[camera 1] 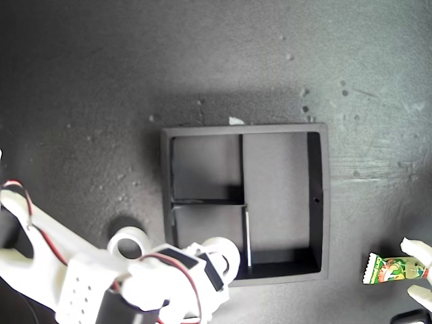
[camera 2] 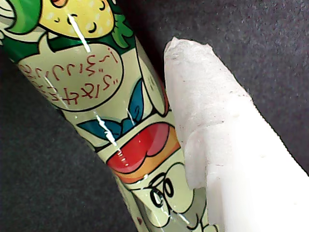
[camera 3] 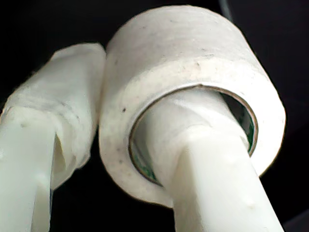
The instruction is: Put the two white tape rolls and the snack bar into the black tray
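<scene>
Black tray [camera 1: 322,202]: sits at the centre of the exterior view on a dark grey table [camera 1: 101,81]; two small compartments on its side toward the view's left, one long compartment toward the right; no task item lies fully inside.
First tape roll [camera 1: 228,259]: at the tray's lower edge in the exterior view, over the lower small compartment's wall; whether it touches the tray cannot be told.
My second gripper [camera 3: 145,140]: clamped on that first tape roll [camera 3: 193,63], one padded finger threaded through the centre hole, the other pressed on the outer wall.
Second tape roll [camera 1: 129,244]: on the table just beyond the tray's lower left corner in the exterior view, partly covered by the arm.
Snack bar [camera 1: 393,268]: lower right edge of the exterior view, well apart from the tray.
My first gripper [camera 1: 420,271]: white fingers either side of the snack bar [camera 2: 96,96] in the exterior view; one finger [camera 2: 217,125] lies against the wrapper; whether the grip is closed cannot be told.
</scene>
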{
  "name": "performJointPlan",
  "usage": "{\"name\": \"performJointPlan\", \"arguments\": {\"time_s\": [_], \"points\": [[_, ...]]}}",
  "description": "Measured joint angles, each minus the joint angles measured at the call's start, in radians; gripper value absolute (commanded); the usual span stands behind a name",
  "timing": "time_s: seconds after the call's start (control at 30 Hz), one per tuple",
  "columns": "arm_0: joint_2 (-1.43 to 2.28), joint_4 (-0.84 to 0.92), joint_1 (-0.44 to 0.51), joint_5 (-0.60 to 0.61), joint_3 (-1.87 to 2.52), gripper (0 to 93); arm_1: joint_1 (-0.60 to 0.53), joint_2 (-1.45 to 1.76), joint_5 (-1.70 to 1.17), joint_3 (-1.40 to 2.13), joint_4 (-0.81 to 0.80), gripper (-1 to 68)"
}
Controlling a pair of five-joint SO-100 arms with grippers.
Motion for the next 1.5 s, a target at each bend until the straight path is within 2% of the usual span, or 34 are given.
{"name": "performJointPlan", "arguments": {"time_s": [0.13,0.3,0.37,0.4,0.47,0.63,0.8,0.93,1.07,1.2,1.33,1.5], "points": [[-0.040,0.002,0.032,-0.035,-0.002,0.8,-0.005,0.000,0.021,0.087,-0.087,30.4],[-0.087,0.002,0.060,-0.063,-0.040,13.5,-0.031,-0.003,0.061,0.201,-0.233,32.3],[-0.091,0.002,0.058,-0.069,-0.041,15.6,-0.031,-0.002,0.066,0.225,-0.268,32.4],[-0.091,0.002,0.057,-0.071,-0.041,16.0,-0.031,-0.002,0.066,0.233,-0.276,30.7],[-0.091,0.002,0.055,-0.075,-0.041,17.5,-0.031,-0.002,0.066,0.241,-0.284,22.8],[-0.077,0.003,0.049,-0.069,0.005,18.6,-0.005,0.012,0.074,0.267,-0.282,0.0],[-0.008,0.003,0.003,-0.054,0.092,21.5,0.015,0.000,0.072,0.267,-0.284,-0.3],[-0.009,0.003,0.017,-0.055,0.066,20.7,0.018,0.000,0.089,0.267,-0.284,-0.5],[-0.018,0.003,0.063,-0.069,0.008,20.0,0.037,0.003,0.094,0.215,-0.207,-0.7],[0.005,0.003,0.052,-0.067,0.048,18.7,0.083,0.009,0.094,0.095,0.031,-0.7],[0.202,0.003,-0.031,-0.021,0.242,16.9,0.210,0.011,0.094,-0.092,0.265,-0.7],[0.600,0.003,-0.152,-0.035,0.598,16.5,0.411,0.011,0.094,-0.249,0.337,-0.6]]}}
